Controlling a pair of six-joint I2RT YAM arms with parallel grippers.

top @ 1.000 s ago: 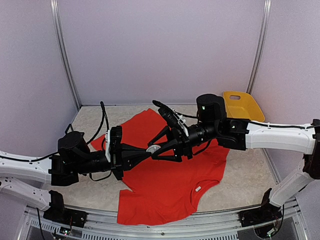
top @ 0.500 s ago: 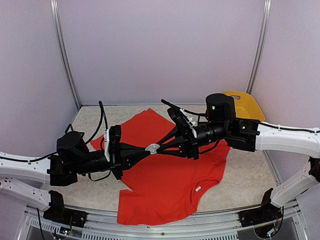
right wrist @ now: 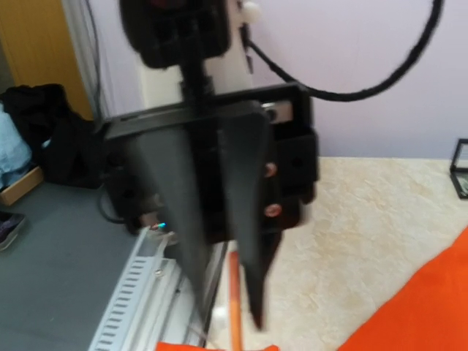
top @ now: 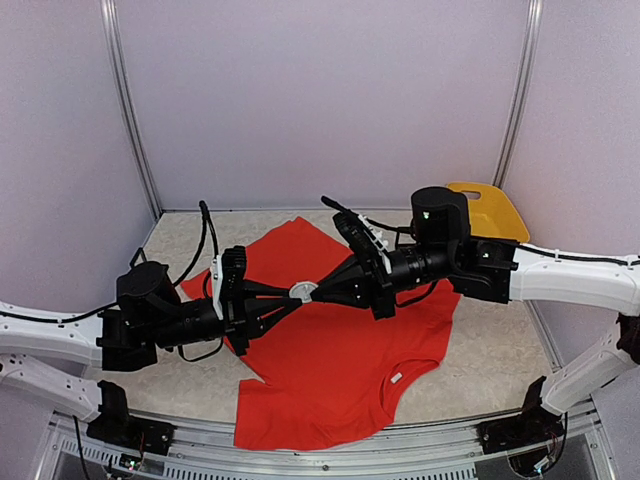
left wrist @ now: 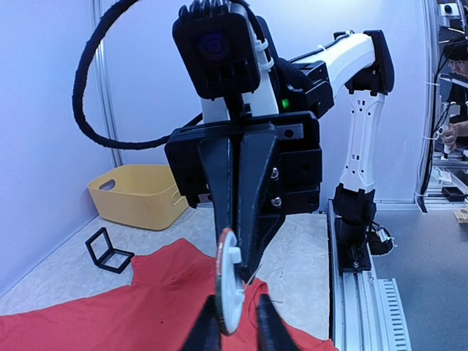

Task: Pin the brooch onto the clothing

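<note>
1 brooch (left wrist: 228, 289) | 2 grips: left pincer (left wrist: 234, 322), right pincer (left wrist: 235, 238) | 1 T-shirt (top: 330, 370)

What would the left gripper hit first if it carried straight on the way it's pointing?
Almost certainly the right gripper. Its fingertips face the left gripper head-on, with only the brooch between them. Both appear closed on it, above the clothing.

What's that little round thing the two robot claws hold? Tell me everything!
The brooch is a small flat disc, pale white with a reddish rim and a white nub on one face. It stands on edge above the red T-shirt, seemingly not touching it. The left gripper pinches it from one side, the right gripper from the other.
</note>
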